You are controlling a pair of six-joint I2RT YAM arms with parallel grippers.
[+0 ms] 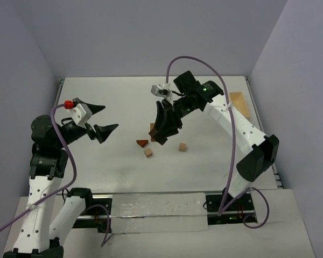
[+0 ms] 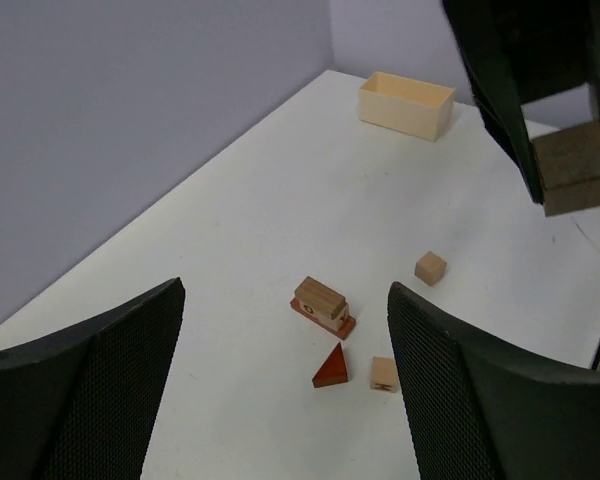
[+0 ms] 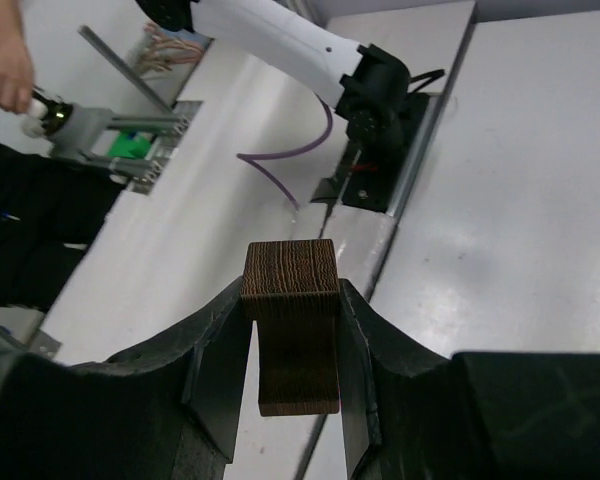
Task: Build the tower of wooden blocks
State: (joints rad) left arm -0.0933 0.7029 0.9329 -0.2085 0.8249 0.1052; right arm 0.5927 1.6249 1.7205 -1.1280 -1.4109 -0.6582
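The wood block tower [image 2: 322, 305] is a short stack: a tan block on a reddish-brown bar. It also shows in the top view [image 1: 152, 129], partly behind my right gripper. My right gripper [image 1: 162, 135] is shut on a dark brown block [image 3: 291, 335] and holds it in the air; the block also shows in the left wrist view [image 2: 574, 168]. A red-brown wedge [image 2: 331, 367] and a tan cube [image 2: 384, 373] lie near the stack. Another tan cube [image 2: 430, 267] lies farther right. My left gripper [image 1: 100, 120] is open and empty, well left of the blocks.
A pale wooden open box [image 1: 239, 103] stands at the far right of the table, also in the left wrist view [image 2: 405, 103]. The grey wall borders the table's far and left edges. A person's hand [image 3: 2, 65] shows off the table in the right wrist view.
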